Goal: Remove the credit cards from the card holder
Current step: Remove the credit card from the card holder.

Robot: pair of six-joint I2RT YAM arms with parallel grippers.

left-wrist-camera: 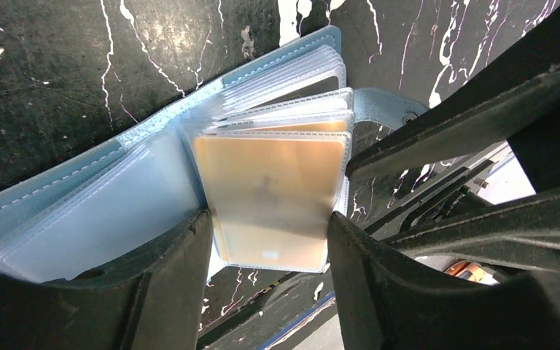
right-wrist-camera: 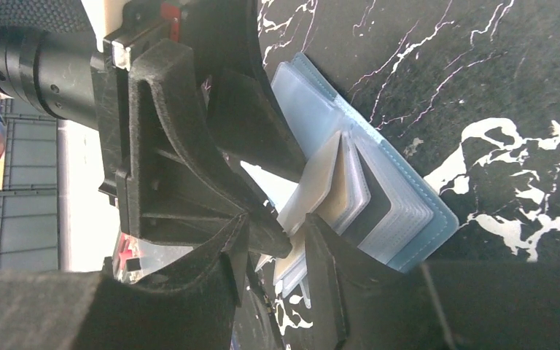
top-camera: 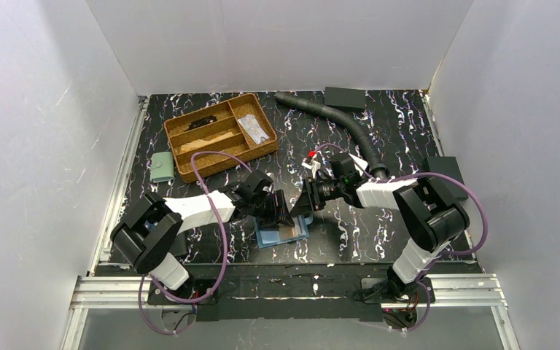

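1. Two grippers are on one wallet. The card holder (top-camera: pixel 283 233) lies open on the table (top-camera: pixel 379 240), near the front edge between both arms, with its clear sleeves fanned up.
2. Left gripper (left-wrist-camera: pixel 268 273): jaws roughly half apart, straddling the front sleeve (left-wrist-camera: pixel 277 251) across its width. Both pads look to touch its side edges, so we read this as a light hold on the sleeve.
3. Right gripper (right-wrist-camera: pixel 277 251): jaws partly apart, with a pale sleeve or card edge in the gap. We cannot tell whether it is pinched or only lined up.
4. One credit card (left-wrist-camera: pixel 270 175), orange-gold, sits fully seated in that front sleeve. We can't count any cards behind it.
5. Step in hand, as we judge it: left steadies the sleeve and right draws the card out.
6. Keep left's squeeze light. Pressing the sleeve edges inward would likely bow the card and jam it.
7. Right should bite the card alone, not plastic plus card, at the sleeve's open edge. We can't see which edge that is.
8. Pull straight along the sleeve, with no twist.
9. Risk: the whole holder lifts with the pull, so left has to anchor it.
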